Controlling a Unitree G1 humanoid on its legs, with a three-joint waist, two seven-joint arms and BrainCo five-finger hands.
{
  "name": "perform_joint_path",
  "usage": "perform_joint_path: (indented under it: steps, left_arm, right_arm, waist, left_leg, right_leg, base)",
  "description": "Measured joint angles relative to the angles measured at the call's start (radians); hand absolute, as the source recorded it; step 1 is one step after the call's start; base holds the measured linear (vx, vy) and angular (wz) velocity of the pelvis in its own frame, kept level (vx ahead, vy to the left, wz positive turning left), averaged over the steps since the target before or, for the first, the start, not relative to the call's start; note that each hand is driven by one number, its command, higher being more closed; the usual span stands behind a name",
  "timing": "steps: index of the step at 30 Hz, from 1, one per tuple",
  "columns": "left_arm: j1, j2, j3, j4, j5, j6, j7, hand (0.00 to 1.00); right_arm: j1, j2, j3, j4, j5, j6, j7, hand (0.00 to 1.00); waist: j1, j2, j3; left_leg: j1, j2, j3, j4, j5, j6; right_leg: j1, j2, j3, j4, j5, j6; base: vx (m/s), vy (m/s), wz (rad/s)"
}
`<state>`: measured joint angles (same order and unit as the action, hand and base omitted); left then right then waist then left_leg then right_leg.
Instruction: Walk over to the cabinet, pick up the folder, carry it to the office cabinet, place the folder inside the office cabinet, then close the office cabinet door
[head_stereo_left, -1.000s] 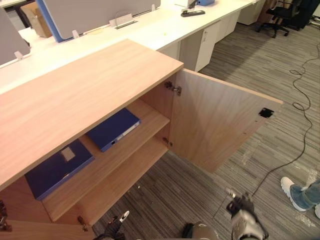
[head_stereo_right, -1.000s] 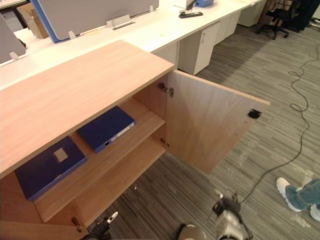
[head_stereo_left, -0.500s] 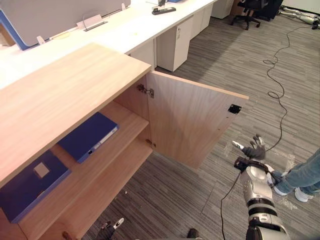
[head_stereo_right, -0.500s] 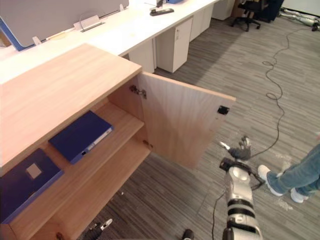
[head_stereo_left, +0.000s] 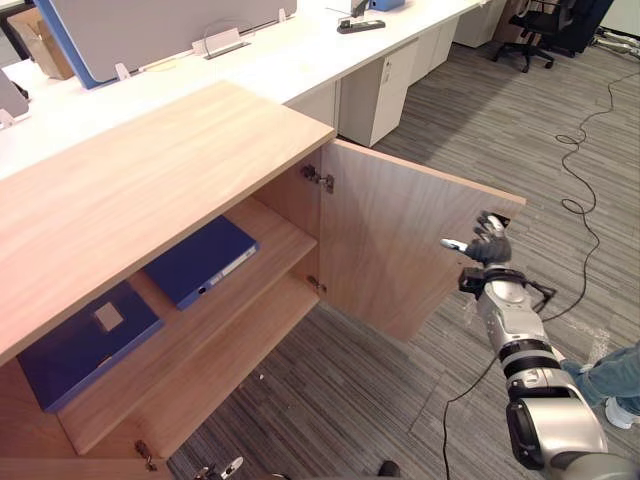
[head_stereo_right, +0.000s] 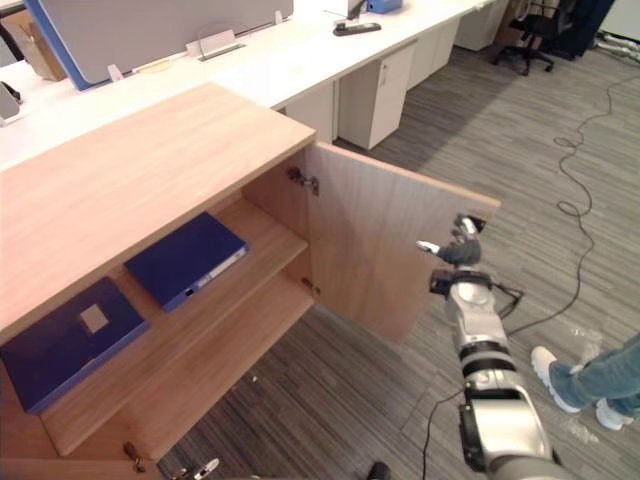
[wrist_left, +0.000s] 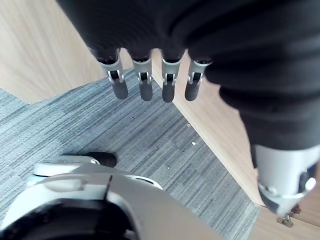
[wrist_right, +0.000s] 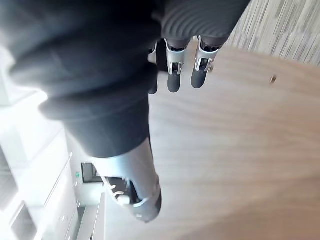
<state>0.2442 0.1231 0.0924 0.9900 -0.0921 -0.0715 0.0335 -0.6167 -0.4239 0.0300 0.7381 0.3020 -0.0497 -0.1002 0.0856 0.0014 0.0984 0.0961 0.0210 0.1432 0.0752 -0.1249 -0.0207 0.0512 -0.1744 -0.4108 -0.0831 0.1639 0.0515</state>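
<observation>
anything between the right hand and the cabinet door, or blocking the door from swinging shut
Nothing visible. The right hand is at the open door, by its free edge, and nothing shows on the carpet along its swing. Both folders lie back on the shelf.

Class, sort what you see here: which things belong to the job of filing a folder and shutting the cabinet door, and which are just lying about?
Belonging to the job:
cabinet door, standing open
blue folder and second blue folder on the shelf
right hand, open, by the door's free edge
left hand, open, hanging low

Just lying about:
office chair
black item on the white desk
a person's shoe
</observation>
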Motion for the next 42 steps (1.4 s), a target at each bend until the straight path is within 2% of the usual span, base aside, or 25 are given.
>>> perform_joint_path:
  steps: [2, 5, 8, 9, 10, 11, 14, 17, 18, 21, 23, 24, 26, 27, 28, 30, 33, 37, 42]
  left_arm:
    - [0.005, 0.004, 0.001, -0.001, 0.0, 0.0, -0.002, 0.0]
    - [0.009, 0.016, 0.002, -0.001, -0.007, 0.0, -0.006, 0.0]
    - [0.016, 0.02, 0.004, 0.0, -0.01, 0.001, -0.007, 0.0]
    - [0.015, 0.022, 0.004, 0.0, -0.005, 0.001, -0.013, 0.0]
    - [0.014, 0.025, 0.004, 0.0, 0.001, 0.001, -0.02, 0.0]
    - [0.014, 0.029, 0.004, 0.0, 0.015, 0.001, -0.035, 0.0]
    - [0.013, 0.04, 0.009, 0.001, 0.04, 0.001, -0.066, 0.0]
    - [0.01, 0.045, 0.012, 0.002, 0.053, 0.001, -0.073, 0.0]
    - [0.01, 0.046, 0.012, 0.003, 0.053, 0.001, -0.074, 0.0]
    - [0.01, 0.047, 0.012, 0.008, 0.055, 0.001, -0.079, 0.0]
    - [0.008, 0.047, 0.012, 0.02, 0.054, 0.0, -0.081, 0.0]
    - [0.008, 0.047, 0.012, 0.02, 0.054, 0.0, -0.081, 0.0]
    - [0.009, 0.048, 0.011, 0.021, 0.054, 0.001, -0.082, 0.0]
    - [0.009, 0.048, 0.011, 0.021, 0.054, 0.001, -0.082, 0.0]
    - [0.011, 0.047, 0.01, 0.022, 0.052, 0.001, -0.082, 0.0]
    - [0.014, 0.047, 0.008, 0.022, 0.052, 0.002, -0.082, 0.0]
    - [0.019, 0.041, 0.004, 0.024, 0.042, 0.002, -0.082, 0.0]
    - [0.022, 0.03, -0.001, 0.03, 0.023, 0.003, -0.084, 0.0]
    - [0.017, 0.012, -0.016, 0.026, 0.002, 0.002, -0.083, 0.0]
  right_arm:
    - [-0.051, 0.0, 0.076, 0.0, 0.018, -0.019, 0.035, 0.0]
    - [-0.108, -0.003, 0.259, -0.047, 0.031, -0.03, 0.099, 0.0]
    - [-0.114, -0.05, 0.604, -0.189, 0.03, -0.032, 0.211, 0.0]
    - [-0.114, -0.098, 0.775, -0.274, 0.03, -0.03, 0.28, 0.0]
    - [-0.111, -0.134, 0.89, -0.345, 0.03, -0.027, 0.337, 0.0]
    - [-0.088, -0.165, 1.0, -0.429, 0.028, -0.015, 0.433, 0.0]
    - [0.015, -0.187, 1.092, -0.513, 0.019, 0.032, 0.626, 0.0]
    - [0.106, -0.234, 1.048, -0.513, 0.005, 0.068, 0.705, 0.0]
    - [0.126, -0.243, 1.026, -0.51, -0.002, 0.07, 0.71, 0.0]
    - [0.217, -0.286, 0.861, -0.476, -0.013, 0.074, 0.709, 0.0]
    - [0.266, -0.295, 0.693, -0.378, -0.021, 0.064, 0.668, 0.0]
    - [0.272, -0.298, 0.654, -0.346, -0.033, 0.059, 0.647, 0.0]
    - [0.295, -0.302, 0.448, -0.193, -0.081, 0.049, 0.566, 0.0]
    - [0.298, -0.303, 0.417, -0.174, -0.091, 0.048, 0.554, 0.0]
    - [0.3, -0.315, 0.316, -0.11, -0.114, 0.048, 0.49, 0.0]
    - [0.299, -0.334, 0.193, -0.028, -0.131, 0.045, 0.415, 0.0]
    - [0.297, -0.36, 0.102, 0.067, -0.163, 0.046, 0.343, 0.0]
    - [0.281, -0.367, 0.07, 0.171, -0.208, 0.053, 0.296, 0.0]
    - [0.114, -0.35, -0.011, 0.317, -0.224, 0.062, 0.208, 0.0]
  waist:
    - [0.011, -0.007, 0.005]
    - [0.025, -0.029, 0.015]
    - [0.025, -0.04, 0.02]
    - [0.025, -0.042, 0.018]
    - [0.025, -0.045, 0.019]
    - [0.027, -0.052, 0.021]
    - [0.026, -0.067, 0.023]
    - [0.025, -0.077, 0.017]
    - [0.024, -0.079, 0.016]
    - [0.022, -0.079, 0.014]
    - [0.017, -0.078, 0.014]
    - [0.015, -0.078, 0.013]
    - [0.009, -0.076, 0.013]
    - [0.008, -0.076, 0.012]
    - [0.003, -0.073, 0.012]
    - [-0.01, -0.064, 0.009]
    - [-0.018, -0.043, 0.009]
    - [-0.033, -0.016, 0.02]
    - [-0.041, 0.019, 0.042]
  left_leg:
    - [-0.008, -0.005, -0.005, 0.0, 0.004, 0.003]
    - [-0.027, -0.007, -0.016, -0.003, 0.02, 0.002]
    - [-0.033, -0.006, -0.019, -0.004, 0.026, 0.002]
    - [-0.044, -0.002, -0.022, -0.001, 0.026, 0.002]
    - [-0.044, -0.001, -0.026, -0.002, 0.026, 0.002]
    - [-0.044, 0.0, -0.029, -0.001, 0.026, 0.002]
    - [-0.045, 0.0, -0.025, 0.0, 0.026, 0.002]
    - [-0.042, -0.001, -0.019, 0.001, 0.026, 0.002]
    - [-0.042, -0.001, -0.018, 0.001, 0.026, 0.002]
    - [-0.04, 0.001, -0.003, 0.002, 0.026, 0.002]
    - [-0.039, 0.001, 0.015, 0.003, 0.026, 0.002]
    - [-0.039, 0.0, 0.02, 0.003, 0.026, 0.002]
    - [-0.038, -0.002, 0.03, 0.009, 0.026, 0.002]
    - [-0.038, -0.002, 0.031, 0.009, 0.026, 0.002]
    - [-0.036, -0.002, 0.034, 0.012, 0.026, 0.002]
    - [-0.034, -0.002, 0.039, 0.015, 0.025, 0.002]
    - [-0.029, -0.002, 0.049, 0.016, 0.024, 0.002]
    - [-0.031, -0.001, 0.068, 0.017, 0.023, 0.0]
    - [-0.085, 0.0, 0.072, 0.041, 0.022, -0.001]
  right_leg:
    - [-0.007, -0.001, 0.0, 0.0, 0.007, -0.002]
    - [-0.026, -0.002, 0.0, 0.0, 0.014, -0.007]
    - [-0.033, -0.002, 0.0, 0.0, 0.016, -0.01]
    - [-0.035, -0.003, 0.0, 0.0, 0.016, -0.01]
    - [-0.036, -0.003, 0.0, 0.0, 0.016, -0.009]
    - [-0.036, -0.002, 0.0, 0.0, 0.016, -0.009]
    - [-0.039, -0.002, 0.006, 0.0, 0.016, -0.009]
    - [-0.04, -0.002, 0.012, -0.001, 0.016, -0.009]
    - [-0.04, -0.001, 0.013, -0.001, 0.016, -0.009]
    - [-0.047, 0.0, 0.031, -0.001, 0.019, -0.009]
    - [-0.057, 0.001, 0.051, -0.001, 0.027, -0.009]
    - [-0.059, 0.001, 0.056, -0.001, 0.029, -0.009]
    - [-0.062, -0.001, 0.066, -0.001, 0.035, -0.009]
    - [-0.062, -0.001, 0.067, -0.001, 0.035, -0.009]
    - [-0.062, -0.001, 0.071, -0.001, 0.038, -0.008]
    - [-0.062, -0.001, 0.079, -0.001, 0.04, -0.008]
    - [-0.061, -0.001, 0.09, -0.001, 0.043, -0.008]
    - [-0.07, 0.001, 0.112, -0.001, 0.043, -0.008]
    - [-0.117, 0.0, 0.124, -0.001, 0.05, -0.004]
  base:
    - [-0.12, 0.004, 0.04]
    - [-0.11, -0.012, 0.07]
    - [-0.06, -0.009, 0.04]
    - [-0.04, 0.0, 0.08]
    - [-0.02, 0.012, 0.11]
    - [0.01, 0.026, 0.08]
    - [0.01, 0.02, -0.01]
    - [-0.01, 0.032, -0.07]
    - [-0.02, 0.017, -0.06]
    - [-0.04, 0.019, -0.15]
    - [-0.06, 0.026, -0.24]
    - [-0.05, 0.027, -0.2]
    - [-0.05, 0.031, -0.12]
    - [-0.04, 0.027, -0.08]
    - [-0.03, 0.021, -0.07]
    - [-0.04, 0.023, -0.09]
    - [-0.04, 0.024, -0.1]
    - [-0.06, 0.013, -0.15]
    - [-0.06, 0.004, -0.05]
